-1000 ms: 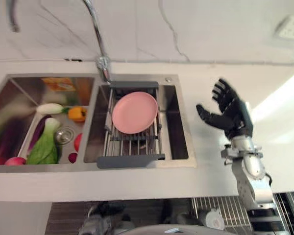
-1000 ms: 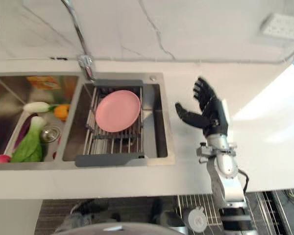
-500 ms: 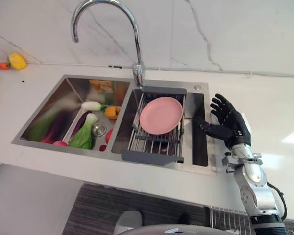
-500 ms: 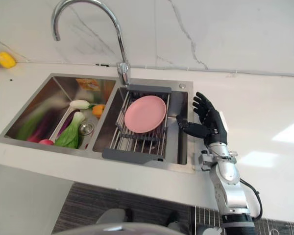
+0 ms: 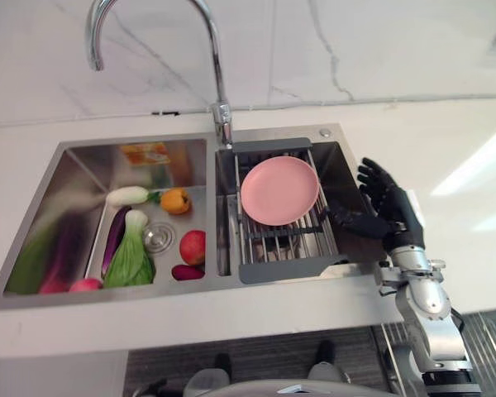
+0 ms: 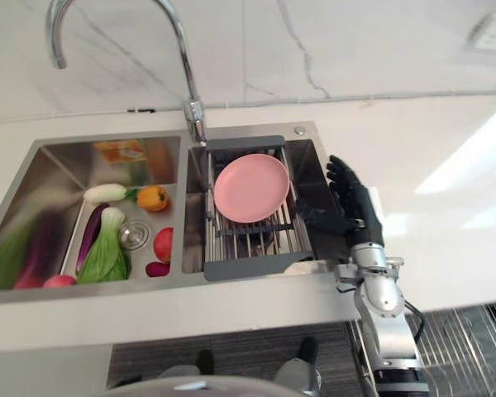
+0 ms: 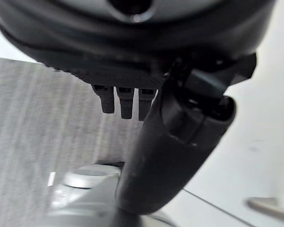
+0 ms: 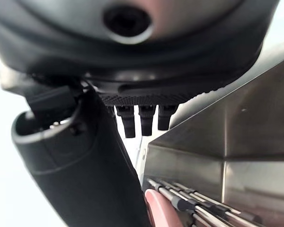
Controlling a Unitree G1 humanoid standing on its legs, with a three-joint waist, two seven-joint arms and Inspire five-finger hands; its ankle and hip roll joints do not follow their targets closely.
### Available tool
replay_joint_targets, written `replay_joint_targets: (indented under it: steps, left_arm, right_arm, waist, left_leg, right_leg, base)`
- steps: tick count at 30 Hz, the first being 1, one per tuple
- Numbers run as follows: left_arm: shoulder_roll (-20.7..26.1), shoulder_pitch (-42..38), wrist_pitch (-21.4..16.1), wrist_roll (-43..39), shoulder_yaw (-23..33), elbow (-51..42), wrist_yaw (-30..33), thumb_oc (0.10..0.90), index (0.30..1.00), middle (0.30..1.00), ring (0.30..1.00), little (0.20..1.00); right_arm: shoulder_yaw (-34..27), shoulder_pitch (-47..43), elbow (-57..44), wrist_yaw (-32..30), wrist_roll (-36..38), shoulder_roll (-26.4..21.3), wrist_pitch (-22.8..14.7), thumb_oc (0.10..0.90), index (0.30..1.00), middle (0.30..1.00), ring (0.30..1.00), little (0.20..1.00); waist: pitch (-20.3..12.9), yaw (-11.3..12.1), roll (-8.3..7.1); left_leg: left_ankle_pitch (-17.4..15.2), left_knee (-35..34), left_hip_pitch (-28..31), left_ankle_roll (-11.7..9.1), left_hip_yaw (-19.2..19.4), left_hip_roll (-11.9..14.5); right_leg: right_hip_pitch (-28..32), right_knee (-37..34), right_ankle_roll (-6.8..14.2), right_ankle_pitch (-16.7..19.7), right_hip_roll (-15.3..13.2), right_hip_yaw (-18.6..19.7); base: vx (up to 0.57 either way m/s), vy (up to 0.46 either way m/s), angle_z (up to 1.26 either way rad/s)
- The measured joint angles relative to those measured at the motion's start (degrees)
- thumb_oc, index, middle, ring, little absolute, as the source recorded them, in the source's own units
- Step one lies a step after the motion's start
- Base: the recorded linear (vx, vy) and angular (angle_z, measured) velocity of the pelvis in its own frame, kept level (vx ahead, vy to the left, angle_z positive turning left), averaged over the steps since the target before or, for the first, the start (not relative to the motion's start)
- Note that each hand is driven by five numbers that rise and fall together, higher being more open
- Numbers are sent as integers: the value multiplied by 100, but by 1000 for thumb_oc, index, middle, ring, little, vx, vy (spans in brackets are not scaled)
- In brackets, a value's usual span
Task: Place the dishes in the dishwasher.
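Closer to the sink's right rim now, the right hand (image 5: 386,207), fingers spread and empty, faces the pink plate (image 5: 279,190) lying leftward on the rack (image 5: 269,244).

Right robot hand (image 5: 386,207) nearer pink plate (image 5: 279,189)

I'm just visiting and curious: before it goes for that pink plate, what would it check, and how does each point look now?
1. Plate lies free on the rack: ok.
2. Nothing rests on the plate: ok.
3. Right robot hand open, beside the rack at the sink's right edge: ok.
4. Right robot hand touching the plate: not ok, apart.
5. Left robot hand holds nothing: ok.
6. Dishwasher open and ready: cannot tell.
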Motion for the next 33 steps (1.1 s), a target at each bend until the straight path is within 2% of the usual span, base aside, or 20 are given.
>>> replay_joint_targets:
  steps: [1,2,3,4,5,6,7,8,10,11,12,14,15,18,24,27,28,32,33]
  left_arm:
    - [101,-115,-169,13,-7,-154,-45,800,900,900,900,900]
    - [164,-204,-173,77,0,-181,-71,800,900,900,900,900]
    - [160,-250,-180,168,4,-206,-73,800,900,900,900,900]
    - [210,-234,-183,207,12,-198,-81,800,900,900,900,900]
    - [248,-154,-195,216,45,-194,-90,800,900,900,900,900]
    - [275,-63,-185,226,46,-177,-103,800,900,900,900,900]
    - [308,27,-165,260,48,-152,-109,800,900,900,900,900]
    - [316,179,-115,384,111,83,-155,800,900,900,900,900]
    - [311,317,-66,434,115,98,-163,800,900,900,900,900]
    - [267,485,-35,434,118,116,-185,800,900,900,900,900]
    - [267,485,-35,434,118,116,-185,800,900,900,900,900]
    - [143,820,-26,446,102,104,-214,800,900,900,900,900]
    - [100,876,-20,454,90,69,-233,800,900,900,900,900]
    - [-11,896,-16,570,86,-29,-310,800,900,900,900,900]
    - [-21,884,-20,666,35,-53,-301,800,900,900,900,900]
    - [-20,889,-21,669,37,-66,-279,800,900,900,900,900]
    - [-21,880,-28,669,41,-87,-252,800,900,900,900,900]
    - [-20,874,-34,669,47,-95,-180,800,900,900,900,900]
    - [-21,880,-25,669,47,-90,-178,800,900,900,900,900]
  right_arm:
    - [35,34,39,15,-404,-149,82,800,900,900,900,900]
    - [42,20,-15,16,-599,-323,81,800,900,900,900,900]
    - [36,23,-93,30,-771,-515,77,800,900,900,900,900]
    - [36,42,-132,77,-859,-680,86,800,900,900,900,900]
    - [19,23,-290,133,-1007,-887,110,800,900,900,900,900]
    - [18,-17,-487,164,-1116,-1058,98,800,900,900,900,900]
    - [30,-149,-648,244,-1224,-1210,47,800,900,900,900,900]
    - [116,-479,-838,407,-1423,-1494,-56,800,900,900,900,900]
    - [211,-640,-916,493,-1529,-1669,-115,800,900,900,900,900]
    - [340,-803,-938,592,-1634,-1846,-158,800,900,900,900,900]
    - [340,-803,-938,592,-1634,-1846,-158,800,900,900,900,900]
    - [562,-905,-930,807,-1811,-2138,-168,800,900,900,900,900]
    - [640,-902,-928,848,-1929,-2287,-173,800,900,900,900,900]
    - [867,-888,-829,944,-2450,-2683,-197,800,900,900,900,900]
    - [963,-892,-542,906,-3417,-2746,-282,800,900,900,900,900]
    - [1132,-906,-497,837,-3696,-2743,-301,800,900,900,900,900]
    - [1385,-911,-382,745,-4013,-2703,-324,800,900,900,900,900]
    - [1551,-925,-288,740,-4257,-2626,-342,800,900,900,900,900]
    - [1560,-949,-222,693,-4313,-2462,-346,800,900,900,900,900]
  waist:
    - [-11,-111,-36]
    - [7,-69,-3]
    - [13,-141,19]
    - [-4,-163,120]
    - [-8,-85,192]
    - [-67,-39,99]
    - [-132,38,-8]
    - [-217,149,-144]
    - [-234,236,-169]
    - [-242,248,-124]
    - [-242,248,-124]
    - [-243,255,-102]
    - [-238,255,-122]
    - [-245,253,-121]
    - [-306,267,-14]
    - [-319,298,12]
    - [-330,362,22]
    - [-331,400,26]
    - [-330,462,28]
  left_leg:
    - [-7,51,79,155,47,-104]
    - [-35,137,-14,211,101,-66]
    - [22,76,-5,265,79,22]
    - [90,-13,22,236,29,170]
    - [177,-140,118,216,33,247]
    - [194,-178,100,196,67,160]
    - [198,-183,52,205,113,44]
    - [213,-215,90,201,158,-64]
    - [235,-237,122,165,200,-80]
    - [293,-316,179,80,189,-31]
    - [293,-316,179,80,189,-31]
    - [436,-495,333,-79,198,130]
    - [466,-495,329,-115,199,150]
    - [519,-525,289,-250,151,231]
    - [626,-526,143,-323,-65,345]
    - [656,-521,125,-330,-109,344]
    - [666,-503,114,-319,-149,343]
    - [694,-498,81,-279,-221,333]
    - [693,-498,81,-278,-239,331]
  right_leg:
    - [-96,172,82,508,-12,77]
    - [-252,263,-86,638,-15,298]
    - [-346,746,384,-171,282,859]
    - [-341,1160,469,-1041,630,1159]
    - [-172,1285,450,-1544,996,1123]
    - [62,989,441,-1611,968,719]
    - [307,557,440,-1609,897,513]
    - [890,-197,441,-1369,874,524]
    - [1011,-417,425,-1377,874,645]
    - [1044,-410,428,-1429,938,646]
    - [1044,-410,428,-1429,938,646]
    - [1135,-412,352,-1562,1111,632]
    - [1132,-422,277,-1640,1134,622]
    - [1115,-424,235,-1839,1212,578]
    - [1085,-425,199,-1857,1329,390]
    - [1109,-424,179,-1840,1332,331]
    - [1120,-424,149,-1823,1337,303]
    - [1118,-420,133,-1811,1337,263]
    - [1131,-418,115,-1798,1337,256]
  base:
    - [-26,148,-22]
    - [-26,146,-17]
    - [-4,53,3]
    - [-21,-42,12]
    - [-9,-64,4]
    - [14,-53,-14]
    - [62,-75,-21]
    - [49,-51,-18]
    - [41,-54,-12]
    - [29,-51,-6]
    - [14,-70,-3]
    - [10,-86,-7]
    - [6,-79,-4]
    - [3,-44,5]
    - [7,-44,16]
    - [1,-28,11]
    - [10,-17,11]
    - [4,-7,12]
    - [8,-13,6]
